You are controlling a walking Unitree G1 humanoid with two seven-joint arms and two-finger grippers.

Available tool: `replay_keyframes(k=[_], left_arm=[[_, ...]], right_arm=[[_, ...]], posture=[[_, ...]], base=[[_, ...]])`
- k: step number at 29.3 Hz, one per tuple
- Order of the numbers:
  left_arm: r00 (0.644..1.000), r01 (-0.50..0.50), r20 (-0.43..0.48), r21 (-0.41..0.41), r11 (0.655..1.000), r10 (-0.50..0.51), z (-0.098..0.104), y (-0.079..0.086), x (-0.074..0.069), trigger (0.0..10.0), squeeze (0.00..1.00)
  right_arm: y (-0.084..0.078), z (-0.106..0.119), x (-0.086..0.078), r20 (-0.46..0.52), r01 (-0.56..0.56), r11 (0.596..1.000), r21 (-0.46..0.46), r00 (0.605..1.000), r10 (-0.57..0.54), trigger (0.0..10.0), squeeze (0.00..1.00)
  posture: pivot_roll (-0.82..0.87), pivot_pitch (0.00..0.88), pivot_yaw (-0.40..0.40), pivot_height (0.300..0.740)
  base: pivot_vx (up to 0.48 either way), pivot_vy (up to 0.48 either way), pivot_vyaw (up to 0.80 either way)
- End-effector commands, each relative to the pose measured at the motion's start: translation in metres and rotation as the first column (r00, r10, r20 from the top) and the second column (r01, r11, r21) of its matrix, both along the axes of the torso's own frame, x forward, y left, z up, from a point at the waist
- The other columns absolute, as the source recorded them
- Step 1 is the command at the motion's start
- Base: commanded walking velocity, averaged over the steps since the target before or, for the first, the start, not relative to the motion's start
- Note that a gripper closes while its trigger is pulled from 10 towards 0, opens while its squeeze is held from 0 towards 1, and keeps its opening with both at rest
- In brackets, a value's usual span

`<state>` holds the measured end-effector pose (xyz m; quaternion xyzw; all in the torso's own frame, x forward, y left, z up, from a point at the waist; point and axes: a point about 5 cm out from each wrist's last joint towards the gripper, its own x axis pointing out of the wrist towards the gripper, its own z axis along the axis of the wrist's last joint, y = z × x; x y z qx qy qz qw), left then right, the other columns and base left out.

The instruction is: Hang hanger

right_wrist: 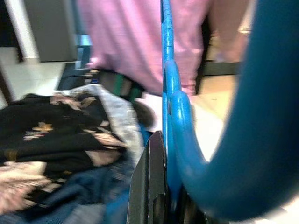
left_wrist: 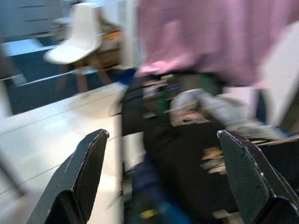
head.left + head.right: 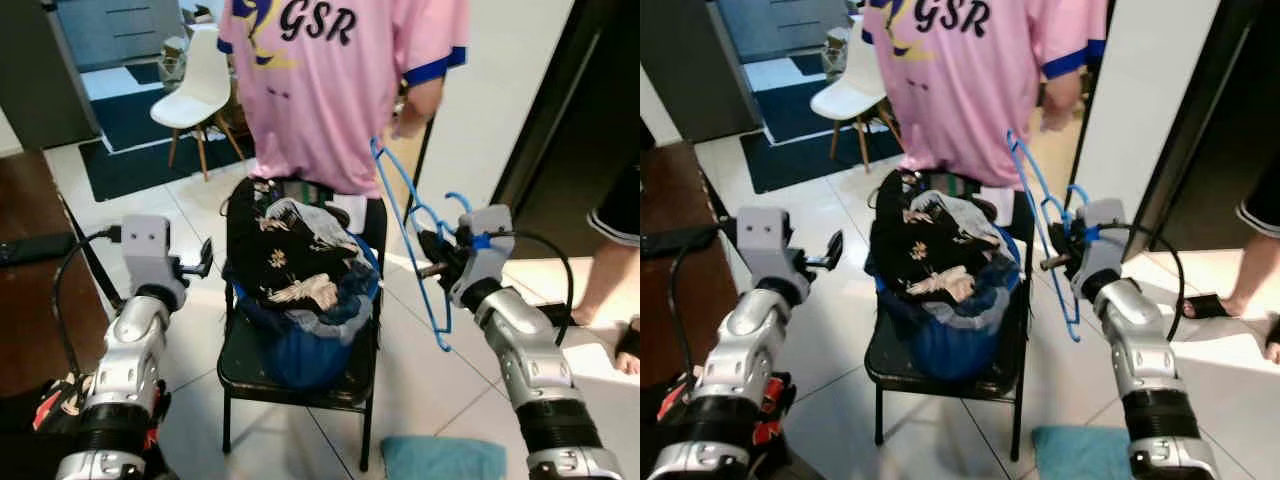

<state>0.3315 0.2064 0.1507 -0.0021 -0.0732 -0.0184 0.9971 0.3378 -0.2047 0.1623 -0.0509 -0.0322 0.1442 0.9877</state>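
Just right of the one black folding metal chair (image 3: 300, 375) heaped with dark clothes (image 3: 300, 265), the right gripper (image 3: 432, 250) clamps one blue plastic hanger (image 3: 410, 235), whose pinched bar fills the right wrist view, while the left gripper (image 2: 163, 177), left of that chair, gapes wide and empty.
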Motion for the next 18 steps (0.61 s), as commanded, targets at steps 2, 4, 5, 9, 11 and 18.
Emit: replay_keyframes(k=[2, 4, 5, 9, 11, 18], left_arm=[[0.996, 0.087, 0.004, -0.02, 0.996, -0.087, 0.001, -0.007, 0.0, 10.0, 0.0], [0.995, 0.095, 0.002, -0.026, 0.995, -0.095, 0.001, -0.007, 0.0, 10.0, 0.0], [0.99, 0.138, -0.01, -0.027, 0.99, -0.139, -0.001, -0.009, 0.0, 10.0, 0.0], [0.966, 0.255, -0.033, -0.038, 0.966, -0.256, -0.009, -0.013, -0.002, 10.0, 0.0], [0.957, 0.285, -0.036, -0.045, 0.957, -0.287, -0.011, -0.014, -0.002, 10.0, 0.0], [0.929, 0.357, -0.089, -0.043, 0.933, -0.359, -0.021, -0.019, 0.001, 10.0, 0.0]], right_arm=[[-0.006, -0.001, -0.002, -0.007, 0.024, 1.0, -0.006, 1.0, -0.024, 10.0, 0.0], [-0.006, 0.0, -0.002, -0.006, 0.026, 1.0, -0.006, 1.0, -0.026, 10.0, 0.0], [-0.007, 0.0, -0.002, -0.006, 0.029, 1.0, -0.006, 1.0, -0.029, 10.0, 0.0], [-0.01, 0.0, -0.002, -0.011, 0.045, 0.999, -0.003, 0.999, -0.045, 10.0, 0.0], [-0.011, 0.0, -0.002, -0.012, 0.046, 0.999, -0.003, 0.999, -0.046, 10.0, 0.0], [-0.014, 0.002, -0.004, -0.013, 0.049, 0.999, -0.009, 0.999, -0.049, 10.0, 0.0]], posture=[[0.02, 0.023, -0.014, 0.74], [0.02, 0.023, -0.014, 0.74], [0.02, 0.026, -0.014, 0.74], [0.02, 0.034, -0.018, 0.74], [0.01, 0.044, -0.019, 0.74], [-0.01, 0.064, -0.015, 0.74]], base=[[0.0, 0.0, 0.0], [0.0, 0.0, 0.0], [0.0, 0.0, 0.0], [0.0, 0.0, 0.0], [0.0, 0.0, 0.0], [0.0, 0.0, 0.0]])
